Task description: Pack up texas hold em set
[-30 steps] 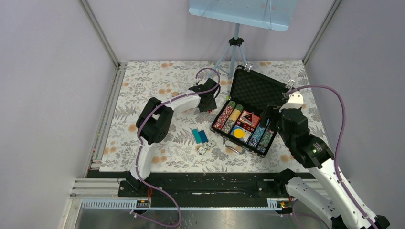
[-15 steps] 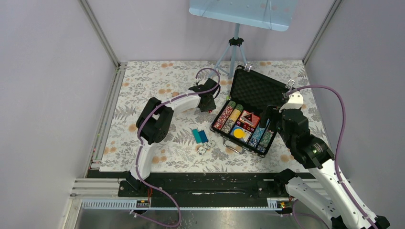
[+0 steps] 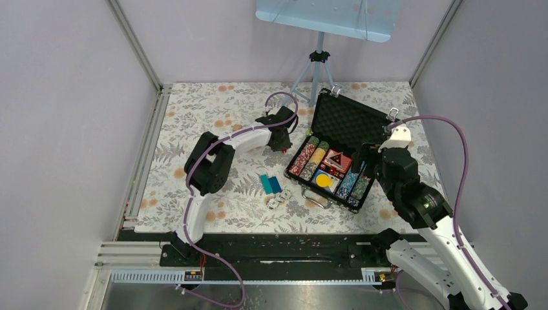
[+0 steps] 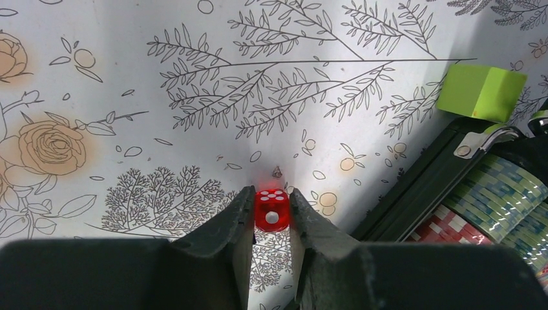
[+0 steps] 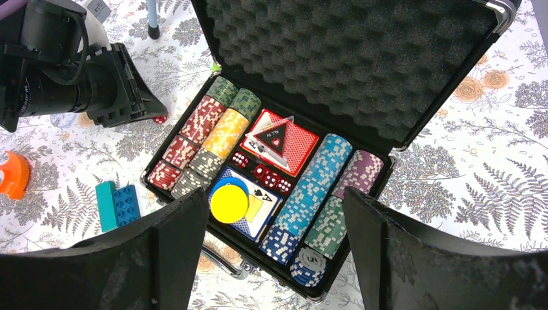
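The texas hold em set (image 3: pixel 346 119) lies open right of centre: a black case with an egg-crate foam lid (image 5: pixel 349 58), rows of coloured chips (image 5: pixel 310 187), cards, red dice (image 5: pixel 268 177) and a yellow disc (image 5: pixel 229 202). A lone red die (image 4: pixel 271 210) rests on the floral mat just left of the case's edge. My left gripper (image 4: pixel 271 194) is low over the mat (image 3: pixel 282 143), and both fingers press the die's sides. Above the case's near right part hangs my right gripper (image 5: pixel 274 200), wide open (image 3: pixel 369 155) with nothing in it.
A lime green cube (image 4: pixel 481 92) lies by the case's back left corner. Teal and blue bricks (image 3: pixel 270 184) and small white pieces (image 3: pixel 276 201) sit in front of the case. An orange curved piece (image 5: pixel 13 174) is further left. A tripod (image 3: pixel 316 71) stands behind.
The left arm's fingers have drawn in around the red die. Neither arm has shifted visibly, and the right gripper stays wide open.
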`<state>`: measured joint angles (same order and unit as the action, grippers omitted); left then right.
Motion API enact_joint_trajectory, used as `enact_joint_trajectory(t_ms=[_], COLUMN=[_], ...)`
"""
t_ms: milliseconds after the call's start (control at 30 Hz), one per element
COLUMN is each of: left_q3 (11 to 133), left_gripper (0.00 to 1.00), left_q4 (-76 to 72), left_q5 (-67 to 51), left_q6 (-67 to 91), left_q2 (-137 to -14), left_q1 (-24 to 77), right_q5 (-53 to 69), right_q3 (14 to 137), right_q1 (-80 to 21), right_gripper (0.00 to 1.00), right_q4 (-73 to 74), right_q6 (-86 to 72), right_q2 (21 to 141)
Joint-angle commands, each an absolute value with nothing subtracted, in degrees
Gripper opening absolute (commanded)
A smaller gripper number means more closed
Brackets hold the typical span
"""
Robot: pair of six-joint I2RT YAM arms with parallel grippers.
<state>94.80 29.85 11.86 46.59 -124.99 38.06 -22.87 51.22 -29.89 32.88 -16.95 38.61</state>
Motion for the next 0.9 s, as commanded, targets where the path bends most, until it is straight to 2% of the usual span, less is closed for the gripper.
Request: enact_joint_trajectory(t_ms=[0,167,333,467,633,867], left_q3=[96.16,96.18,102.45,103.35,107.71,112.73], left_gripper=[0.16,0.11,0.09,0.09,0.08,0.08], left_q4=[28.92,29.8,33.66,32.64,32.96,33.34], left_q5=[11.31,9.51,8.98,3.4,-1.19,-4.59], left_q6=[45.24,43.81,37.64,34.22,31.15,31.16], left_q2=[-120.54,-116.59,-114.37,-114.04,-119.18,-123.89], left_q1=[38.0,38.1,41.0,44.26,50.35,53.76], right_q5=[-22.51,-22.71,-24.06,-26.71,-27.07,-26.07], right_q3=[51.86,51.53,51.56,51.05,50.62,50.93], right_q1=[-29.62,-29.62,-29.62,-29.62,-29.62,-29.58], right_gripper=[0.83,0.82,0.82,0.82,0.82,0.82], right_q4=[31.99,31.99,32.56,32.56,32.85,33.4], right_q6=[-17.38,-17.16,-17.34,-18.03,-17.59,-18.21], right_q2=[38.1,37.93,37.71,35.69,35.19,34.9])
